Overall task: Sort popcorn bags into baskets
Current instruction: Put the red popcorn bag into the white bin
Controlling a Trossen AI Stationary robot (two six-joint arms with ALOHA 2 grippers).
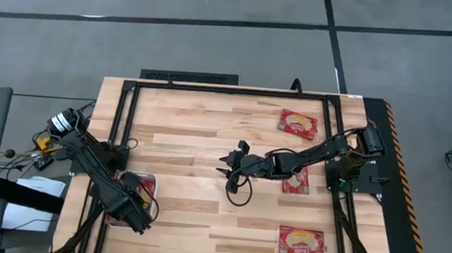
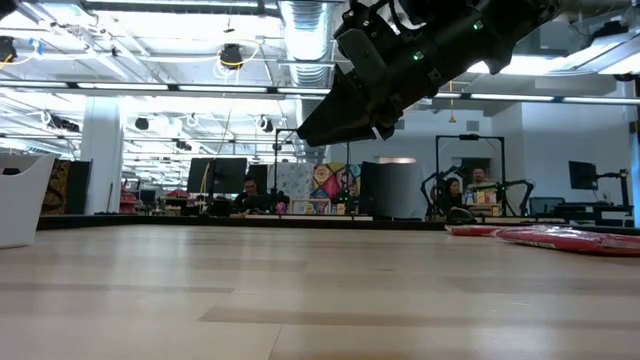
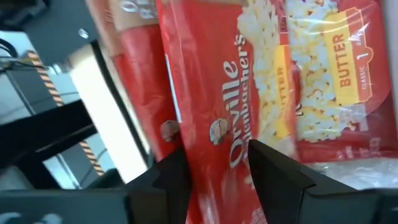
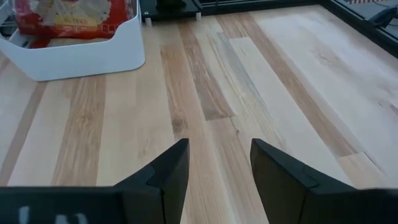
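The white basket (image 1: 151, 177) sits at the table's left near corner with red popcorn bags (image 1: 145, 190) lying in it. My left gripper (image 1: 137, 210) (image 3: 217, 155) hovers open just over the top bag (image 3: 267, 74), beside the basket's wall (image 3: 106, 106). Three more bags lie flat on the table's right half, one far (image 1: 297, 122), one middle (image 1: 296, 180) and one near (image 1: 301, 243). My right gripper (image 1: 227, 167) (image 4: 219, 149) is open and empty above the table's middle, well off the wood (image 2: 330, 125), facing the basket (image 4: 81, 50). My left gripper's open fingers (image 3: 273, 174) stand close over the face of the top bag (image 3: 211, 106) in the basket, coming from above. The bag is wider than the gap and lies behind the fingers. Whether they touch it I cannot tell.
A black metal frame (image 1: 213, 89) runs round the table's far and side edges. Bare wood (image 1: 201, 133) spreads between the basket and the loose bags. Cables and a grey case lie off the table's left edge (image 1: 38, 148). People sit at desks far behind the table (image 2: 460, 195).
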